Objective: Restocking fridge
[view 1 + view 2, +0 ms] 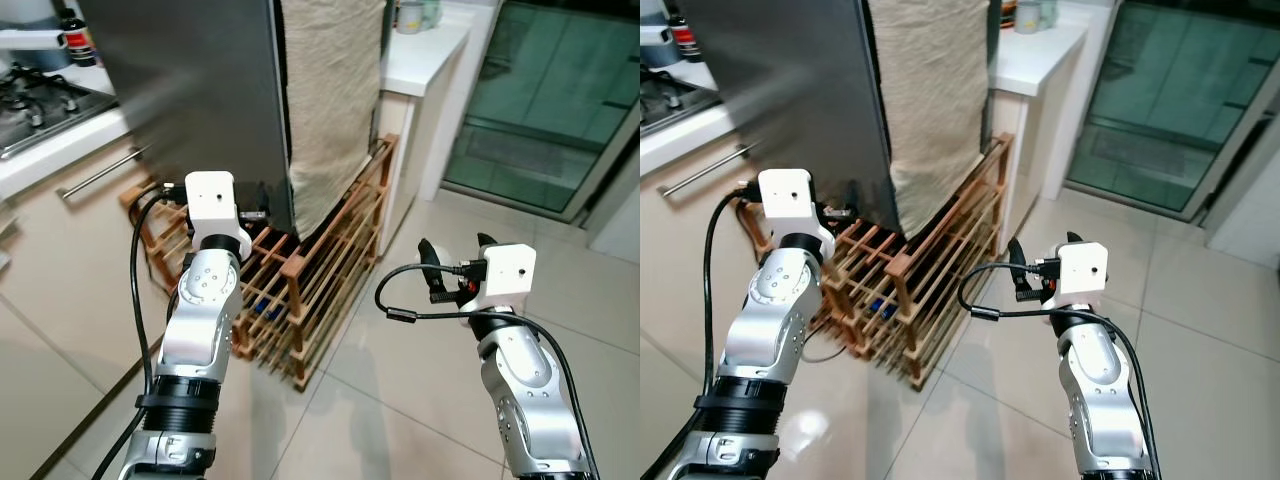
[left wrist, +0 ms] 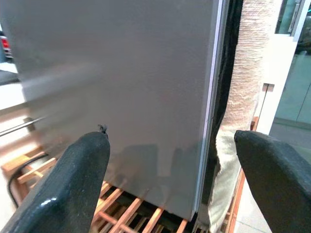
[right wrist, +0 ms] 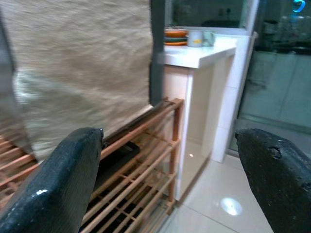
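The grey steel fridge (image 1: 200, 90) stands straight ahead with its door shut. A beige towel (image 1: 330, 100) hangs down its right side. My left gripper (image 2: 169, 136) is raised close to the lower part of the fridge's door, near the front corner, open and holding nothing. My right gripper (image 1: 456, 250) floats over the tiled floor to the right of the fridge. It is also open and holding nothing, and it points toward the towel and the wooden rack (image 3: 146, 145).
A low wooden slatted rack (image 1: 300, 290) sits at the fridge's foot, holding a few dark items. A white counter (image 1: 425, 55) with cups is behind on the right. A stove (image 1: 40, 100) and drawer handle (image 1: 100, 172) are on the left. Glass sliding doors (image 1: 540, 110) stand at far right.
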Motion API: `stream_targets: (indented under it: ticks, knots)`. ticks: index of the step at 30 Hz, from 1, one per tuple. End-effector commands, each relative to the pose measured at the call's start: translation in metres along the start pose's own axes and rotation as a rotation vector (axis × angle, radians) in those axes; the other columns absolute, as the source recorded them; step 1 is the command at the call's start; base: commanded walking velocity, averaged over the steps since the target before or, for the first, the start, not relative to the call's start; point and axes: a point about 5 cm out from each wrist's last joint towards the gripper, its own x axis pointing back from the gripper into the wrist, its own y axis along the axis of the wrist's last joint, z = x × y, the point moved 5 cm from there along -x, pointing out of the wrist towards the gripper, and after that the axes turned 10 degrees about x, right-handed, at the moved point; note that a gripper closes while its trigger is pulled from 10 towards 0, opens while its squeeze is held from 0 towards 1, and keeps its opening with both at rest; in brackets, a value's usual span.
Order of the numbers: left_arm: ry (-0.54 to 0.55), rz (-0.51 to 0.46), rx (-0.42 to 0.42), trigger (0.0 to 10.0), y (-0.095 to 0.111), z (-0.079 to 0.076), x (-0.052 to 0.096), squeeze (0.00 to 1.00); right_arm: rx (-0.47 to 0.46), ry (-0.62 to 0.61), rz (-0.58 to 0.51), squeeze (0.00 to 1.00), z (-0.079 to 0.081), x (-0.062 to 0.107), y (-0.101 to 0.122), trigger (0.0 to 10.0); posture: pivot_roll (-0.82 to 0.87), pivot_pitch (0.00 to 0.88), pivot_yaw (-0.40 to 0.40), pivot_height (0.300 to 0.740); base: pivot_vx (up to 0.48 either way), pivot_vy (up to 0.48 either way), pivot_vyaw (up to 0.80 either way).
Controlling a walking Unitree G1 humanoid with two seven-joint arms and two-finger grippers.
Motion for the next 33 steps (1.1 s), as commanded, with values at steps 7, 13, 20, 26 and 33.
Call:
stream_targets:
  ticks: [7,13,20,26,33]
  knots:
    - [0.138,-0.039,-0.022,10.0,0.011,0.021,0.001,0.00,-0.002,0.030,-0.028,0.00,0.002,-0.001,0.004,10.0,-0.08,0.000,0.039,0.740,0.463,0.000,0.30]
    - [0.169,-0.046,-0.076,10.0,0.012,0.024,0.001,0.00,0.005,0.050,-0.022,0.00,0.007,0.000,0.002,10.0,-0.08,0.000,0.038,0.740,0.000,0.000,0.64]
    - [0.016,0.052,-0.028,10.0,0.003,-0.002,-0.011,0.00,-0.001,0.049,0.009,0.00,0.006,0.000,-0.004,10.0,-0.08,0.000,0.031,0.740,0.000,0.000,0.28]
    - [-0.280,0.179,0.075,10.0,-0.004,-0.057,-0.011,0.00,-0.002,0.053,0.009,0.00,0.008,0.001,-0.005,10.0,-0.09,0.000,0.036,0.740,0.000,0.000,0.00]
    - [-0.441,0.165,0.100,10.0,0.003,-0.091,-0.022,0.00,-0.007,0.049,0.009,0.00,0.006,0.000,-0.005,10.0,-0.09,0.000,0.035,0.740,0.000,0.000,0.00]
